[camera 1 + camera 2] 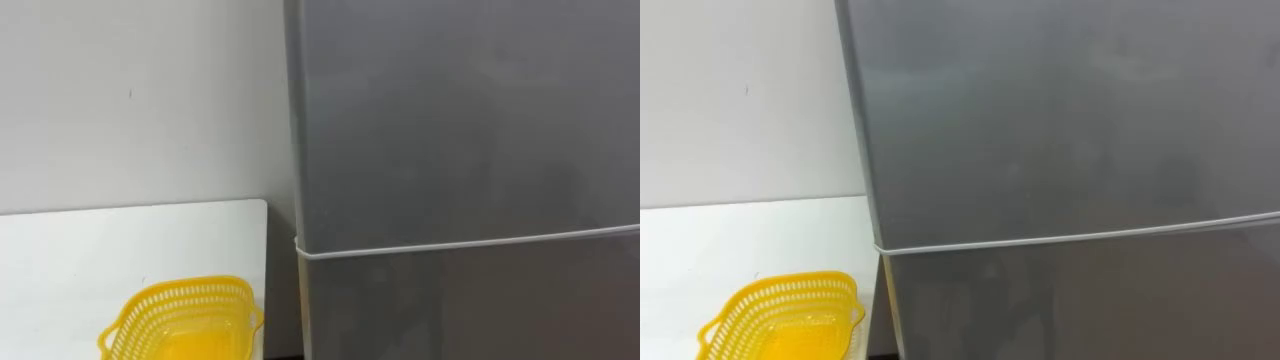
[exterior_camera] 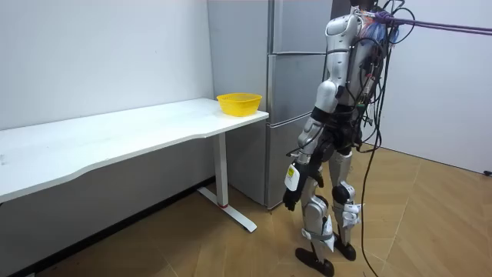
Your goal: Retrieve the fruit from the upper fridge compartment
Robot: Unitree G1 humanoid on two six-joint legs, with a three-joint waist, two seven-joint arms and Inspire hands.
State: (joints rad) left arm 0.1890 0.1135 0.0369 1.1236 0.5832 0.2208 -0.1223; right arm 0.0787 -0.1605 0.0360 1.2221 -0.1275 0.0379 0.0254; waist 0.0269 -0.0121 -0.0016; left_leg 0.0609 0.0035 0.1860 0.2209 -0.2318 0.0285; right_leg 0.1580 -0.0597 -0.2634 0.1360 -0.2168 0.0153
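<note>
A tall grey fridge stands straight ahead of me, all three doors closed. Its upper door (image 1: 460,120) (image 1: 1060,110) takes up most of the eye views, and a pale seam separates it from the door below (image 1: 480,300). In the room view I stand upright close in front of the fridge (image 2: 288,85). My left hand (image 2: 292,197) hangs down beside my thigh, well below the upper door and apart from it.
A white table (image 1: 90,250) (image 2: 115,135) stands against the wall to my left, its end next to the fridge. A yellow mesh basket (image 1: 185,322) (image 1: 780,322) (image 2: 239,103) sits on that end. Wooden floor lies open behind me.
</note>
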